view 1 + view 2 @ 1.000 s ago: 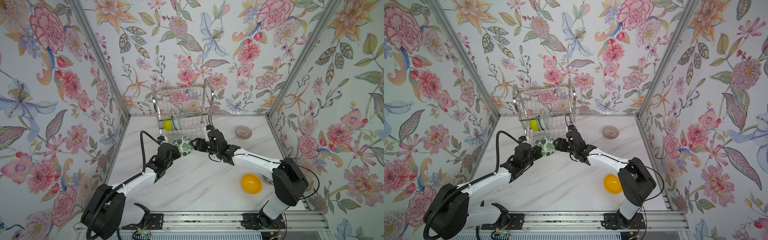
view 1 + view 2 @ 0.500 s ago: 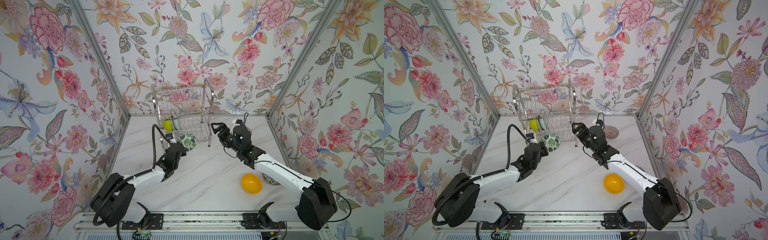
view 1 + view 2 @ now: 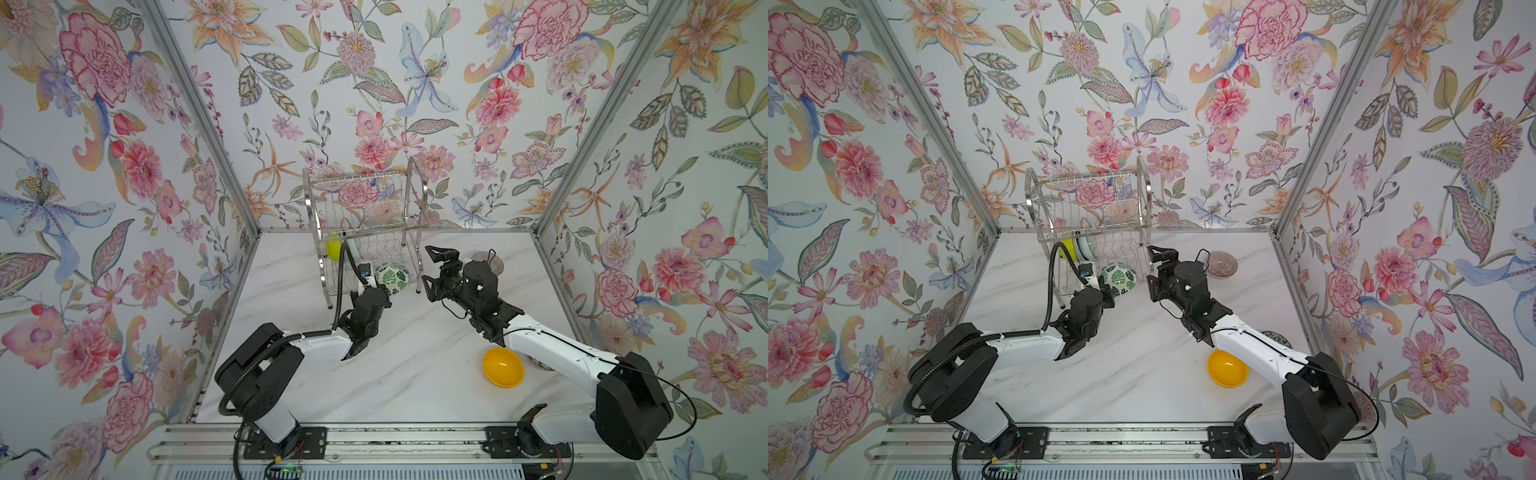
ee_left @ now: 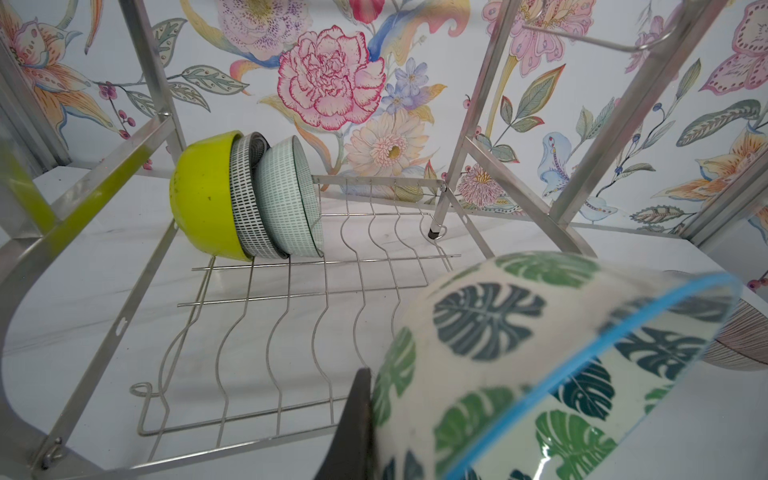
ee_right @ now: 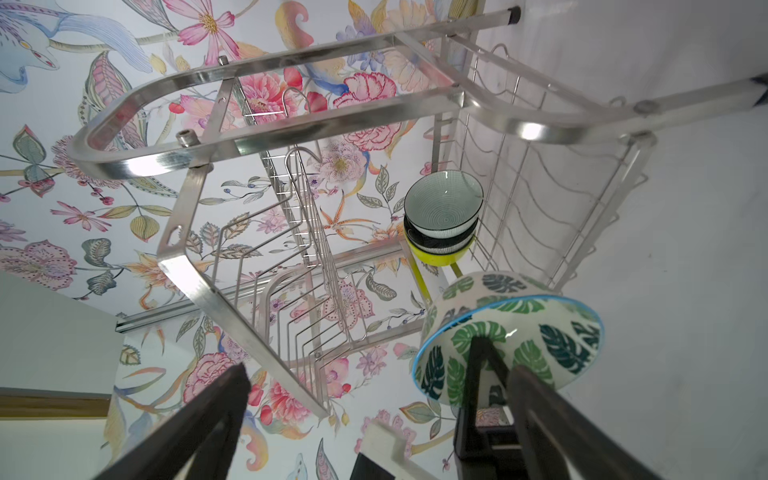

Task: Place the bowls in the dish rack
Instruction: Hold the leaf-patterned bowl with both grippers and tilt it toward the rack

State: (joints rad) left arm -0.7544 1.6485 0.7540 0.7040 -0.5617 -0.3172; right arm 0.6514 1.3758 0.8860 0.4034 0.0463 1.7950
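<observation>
My left gripper (image 3: 377, 287) is shut on the rim of a white bowl with green leaves (image 3: 391, 279), tilted on its side at the front of the silver dish rack (image 3: 365, 224). One dark finger (image 4: 355, 424) presses the bowl's outer wall (image 4: 498, 332). On the rack's lower tier stand a lime green bowl (image 4: 203, 195), a black-and-white bowl (image 4: 243, 199) and a pale green bowl (image 4: 286, 195), nested on edge. My right gripper (image 3: 428, 266) hangs open and empty, to the right of the leaf bowl (image 5: 511, 332).
An orange-yellow bowl (image 3: 503, 368) lies on the marble table near the right arm. A pinkish ribbed bowl (image 3: 1223, 264) sits at the back right, behind the right wrist. A dark patterned bowl (image 3: 1277, 338) peeks out from under the right forearm. Floral walls close in three sides.
The right gripper has opened wide and drawn back to the right, away from the leaf bowl. The left gripper has carried the bowl farther back, up to the rack's front.
</observation>
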